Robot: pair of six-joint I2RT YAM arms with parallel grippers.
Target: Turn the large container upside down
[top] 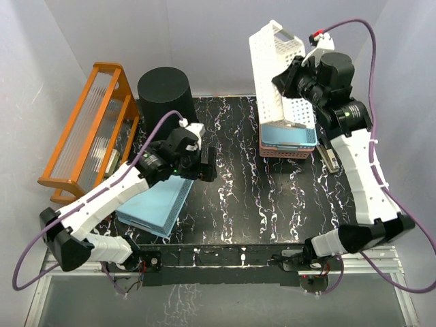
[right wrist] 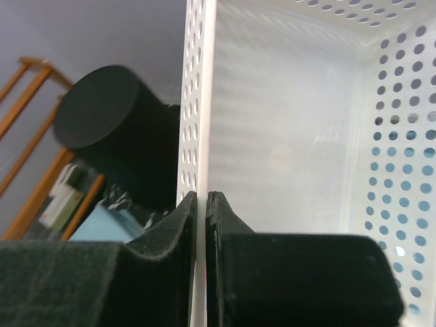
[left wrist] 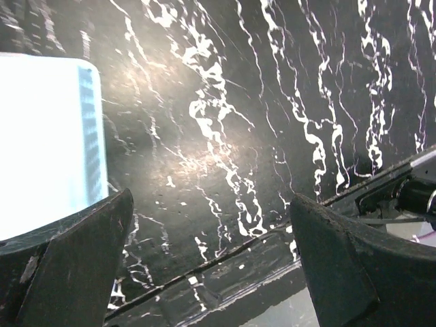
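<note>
The round bin (top: 163, 92) looks matt black plastic — white basket (top: 268, 54) is smooth perforated plastic, table (top: 238, 204) glossy marble-look.

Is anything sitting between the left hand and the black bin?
Nothing visible does. The open left hand hovers over the table, with the black bin behind it. The blue basket lies nearer, under the arm, and the orange rack stands beside the bin.

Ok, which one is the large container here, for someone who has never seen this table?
Above the black marbled table, look to the far right, in the right gripper. The white perforated plastic basket is held there; unlike the tall black round bin, it is rectangular, white and full of holes.
</note>
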